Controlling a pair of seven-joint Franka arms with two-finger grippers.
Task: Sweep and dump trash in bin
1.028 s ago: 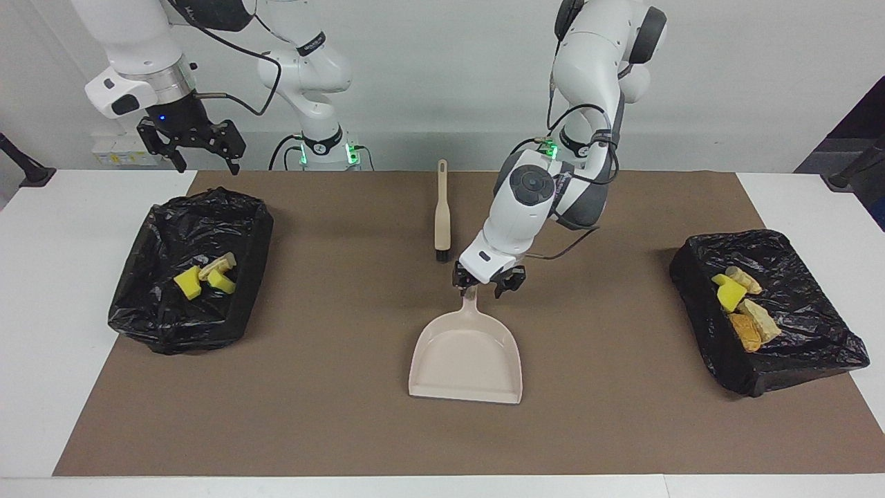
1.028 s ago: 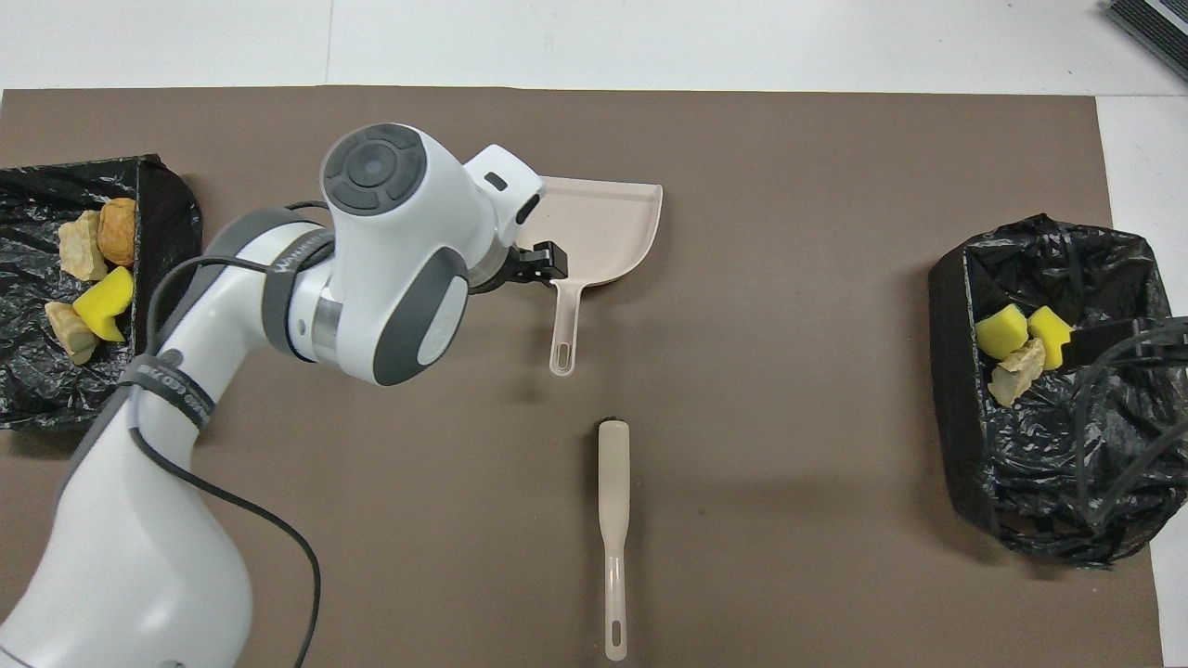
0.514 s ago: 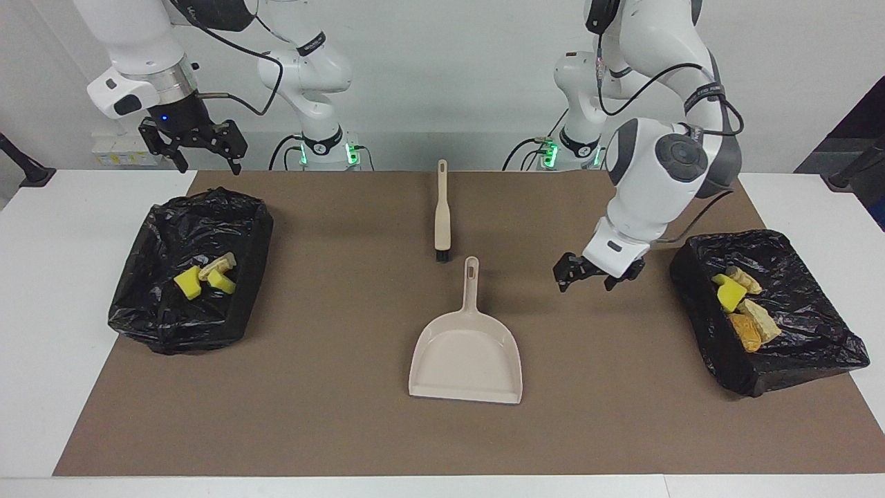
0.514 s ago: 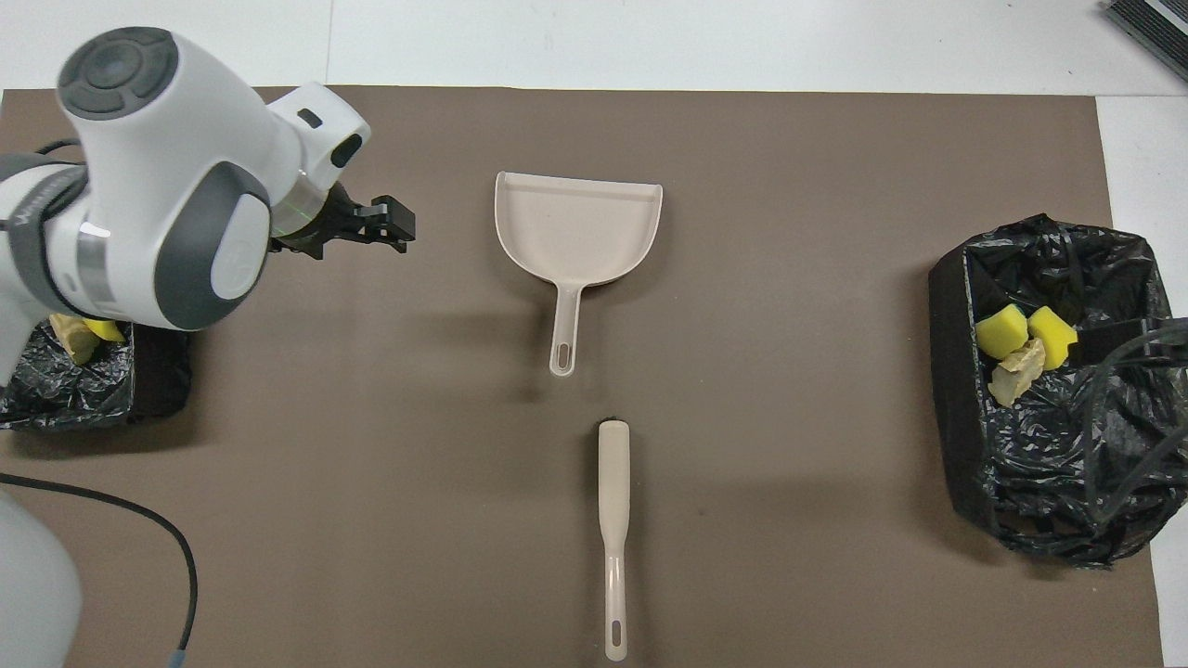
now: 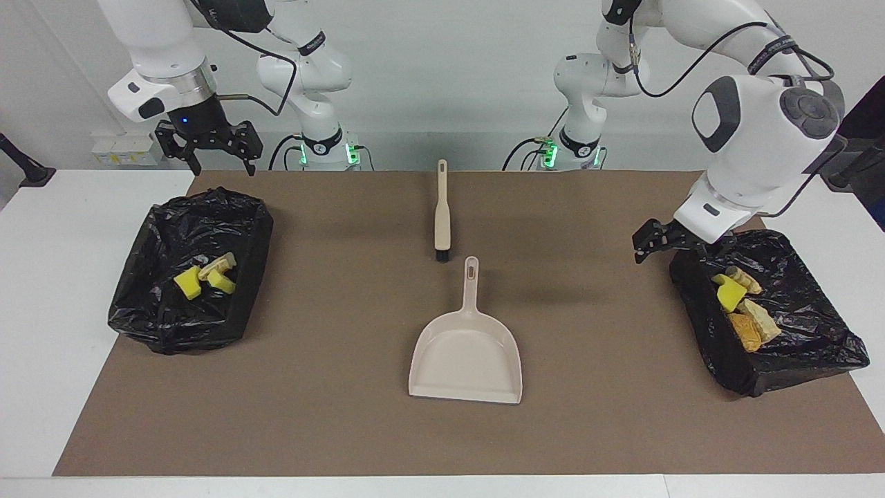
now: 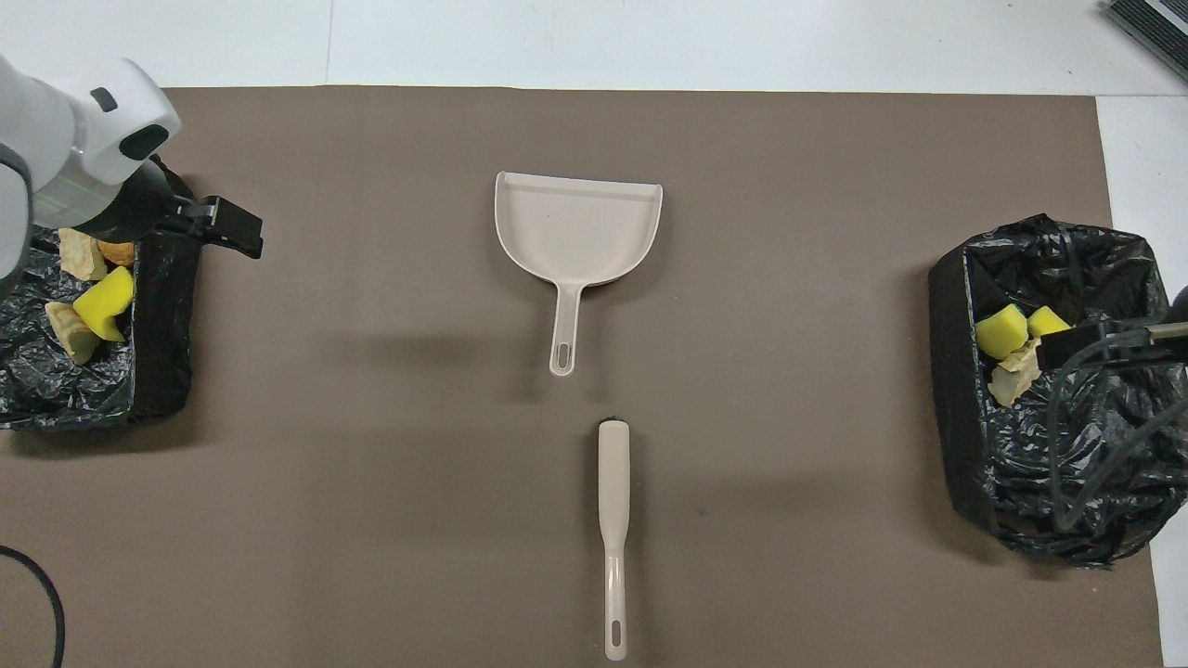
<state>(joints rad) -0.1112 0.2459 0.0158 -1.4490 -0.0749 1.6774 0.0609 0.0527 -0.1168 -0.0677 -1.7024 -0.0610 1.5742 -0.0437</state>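
Black bin liner (image 6: 1067, 482) partly hides the open, empty right gripper (image 5: 211, 149); left gripper (image 5: 667, 242) open, empty.

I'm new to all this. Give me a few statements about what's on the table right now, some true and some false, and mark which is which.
1. The dustpan lies empty on the brown mat. True.
2. The brush is held by the left gripper. False: the brush lies on the mat, nearer to the robots than the dustpan, and the left gripper holds nothing.
3. All the trash sits in the two black-lined bins. True.
4. The right gripper is down inside a bin. False: it hangs in the air, jaws open, over the table by the bin at the right arm's end.
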